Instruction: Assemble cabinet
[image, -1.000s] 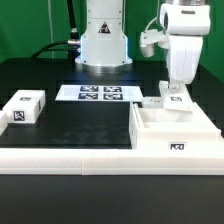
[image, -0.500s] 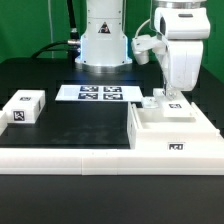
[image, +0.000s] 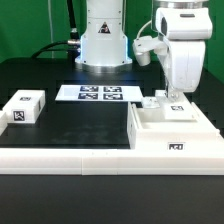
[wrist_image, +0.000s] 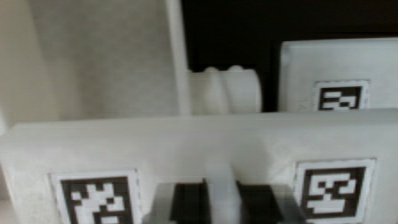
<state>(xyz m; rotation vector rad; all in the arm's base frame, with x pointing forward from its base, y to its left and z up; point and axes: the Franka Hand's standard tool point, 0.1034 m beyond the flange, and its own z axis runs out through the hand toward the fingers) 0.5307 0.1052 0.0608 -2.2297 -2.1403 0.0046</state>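
The cabinet (image: 160, 142) sits under the upright arm (image: 182, 55), jaws pointing down, gripping a white panel.

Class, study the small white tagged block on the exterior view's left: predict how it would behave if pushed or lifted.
The small white block looks like rigid moulded plastic, so probably stiff. Its flat faces and low, wide stance on the black table suggest sliding, not rolling or tipping. Smooth sides may prove slippery to grip.

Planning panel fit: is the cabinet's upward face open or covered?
Partly open: the cabinet shows a bare white hollow inside its rim; the held white panel covers part of it.
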